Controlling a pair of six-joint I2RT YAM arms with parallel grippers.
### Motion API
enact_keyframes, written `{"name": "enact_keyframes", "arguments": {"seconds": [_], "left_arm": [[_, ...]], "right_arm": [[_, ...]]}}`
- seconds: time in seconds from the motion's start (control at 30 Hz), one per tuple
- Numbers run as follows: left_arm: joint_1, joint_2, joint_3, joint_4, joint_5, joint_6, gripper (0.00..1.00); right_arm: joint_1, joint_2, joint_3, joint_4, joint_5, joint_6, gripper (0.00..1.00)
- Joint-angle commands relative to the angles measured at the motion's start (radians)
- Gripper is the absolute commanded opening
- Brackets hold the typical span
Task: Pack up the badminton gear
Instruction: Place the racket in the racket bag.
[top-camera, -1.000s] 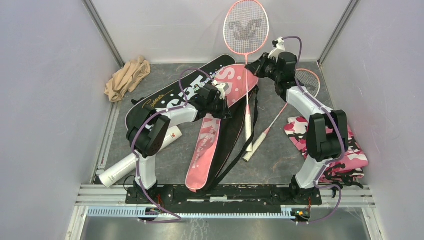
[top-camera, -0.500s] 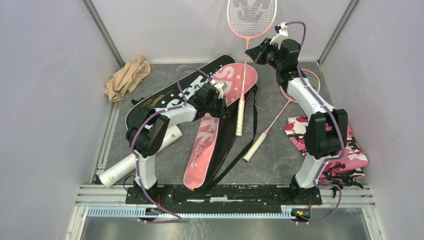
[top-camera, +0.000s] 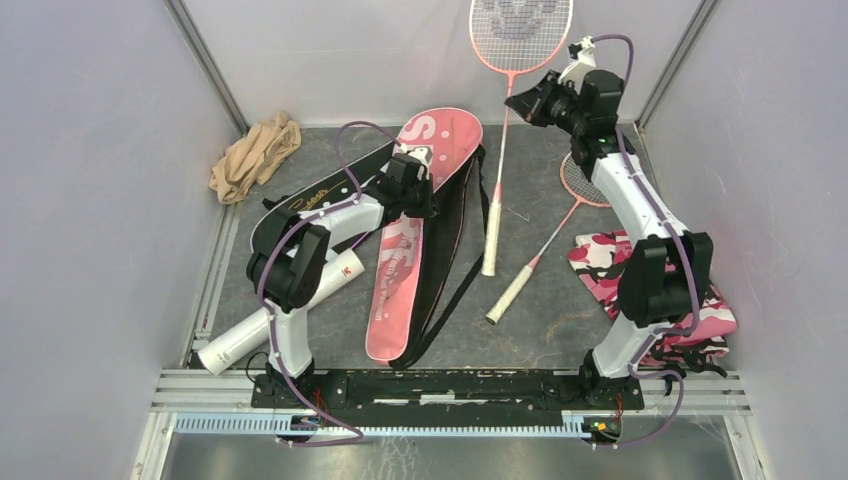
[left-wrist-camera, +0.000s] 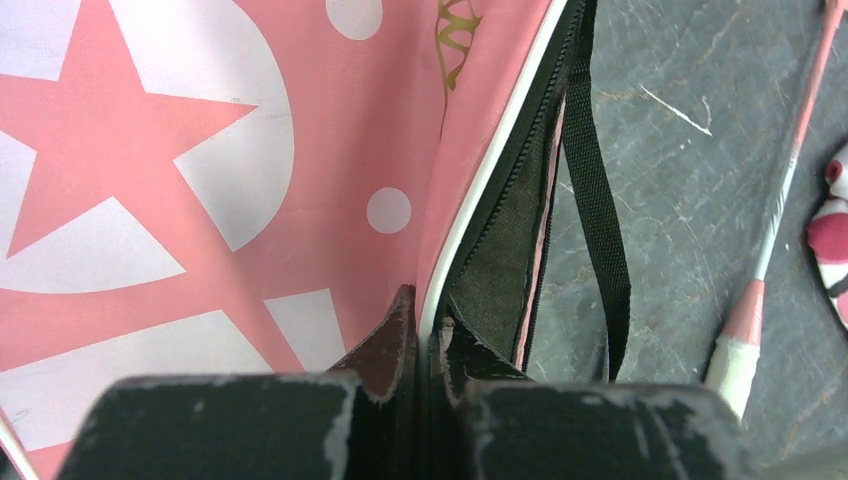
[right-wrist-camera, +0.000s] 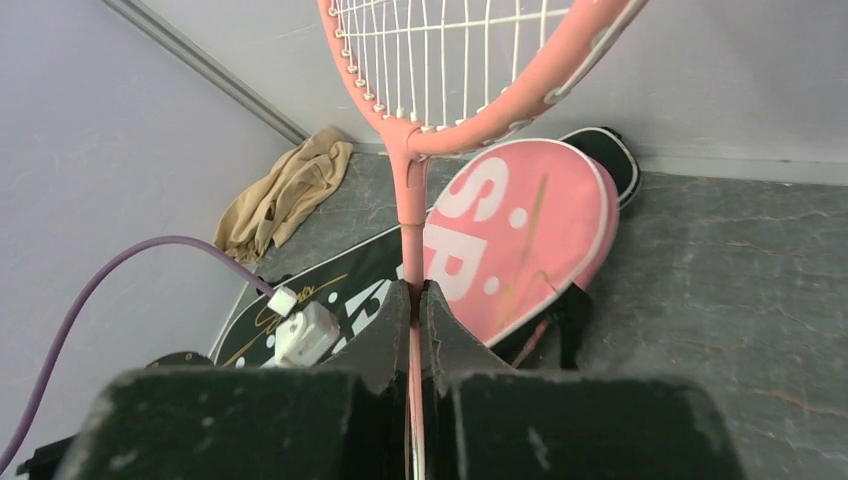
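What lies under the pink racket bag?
Beneath the pink bag, a black lining and a strap show along its right edge. The black bag appears to run under its left side. Anything else beneath is covered.

A pink bag (top-camera: 440, 145) carries large white letters, white dots and a pink star set in white, with white piping and a black lining. A black bag (top-camera: 310, 205) has white lettering, white dots and gold script. The raised racket (top-camera: 520, 30) has a pink frame and white strings with a grey emblem, too blurred to read. The lying racket (top-camera: 535, 258) is pink with a white handle. There is also a white tube (top-camera: 235, 342), a beige cloth (top-camera: 255, 155) and a pink, white and black camouflage cloth (top-camera: 598, 258), all on a mottled grey table (top-camera: 550, 320).
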Motion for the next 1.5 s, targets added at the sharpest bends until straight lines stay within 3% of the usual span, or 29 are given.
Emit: {"name": "enact_keyframes", "arguments": {"seconds": [0.0, 0.47, 0.7, 0.83, 1.1, 1.47], "left_arm": [[0.015, -0.068, 0.052, -0.014, -0.072, 0.038, 0.02], [0.026, -0.085, 0.111, -0.02, -0.086, 0.031, 0.02], [0.037, -0.136, 0.077, 0.006, -0.133, -0.103, 0.02], [0.038, -0.176, 0.043, -0.013, -0.235, -0.172, 0.02], [0.043, -0.224, 0.009, -0.026, -0.341, -0.22, 0.02], [0.043, -0.183, 0.069, -0.054, -0.36, -0.241, 0.02]], "right_arm": [[-0.05, -0.127, -0.006, -0.02, -0.069, 0.007, 0.0], [-0.113, -0.332, -0.269, -0.263, -0.268, -0.172, 0.0], [-0.114, -0.378, -0.334, -0.438, -0.35, -0.366, 0.0], [-0.113, -0.363, -0.34, -0.55, -0.379, -0.475, 0.0], [-0.079, -0.304, -0.304, -0.713, -0.351, -0.641, 0.0], [0.011, -0.249, -0.339, -0.743, -0.259, -0.676, 0.0]]}}
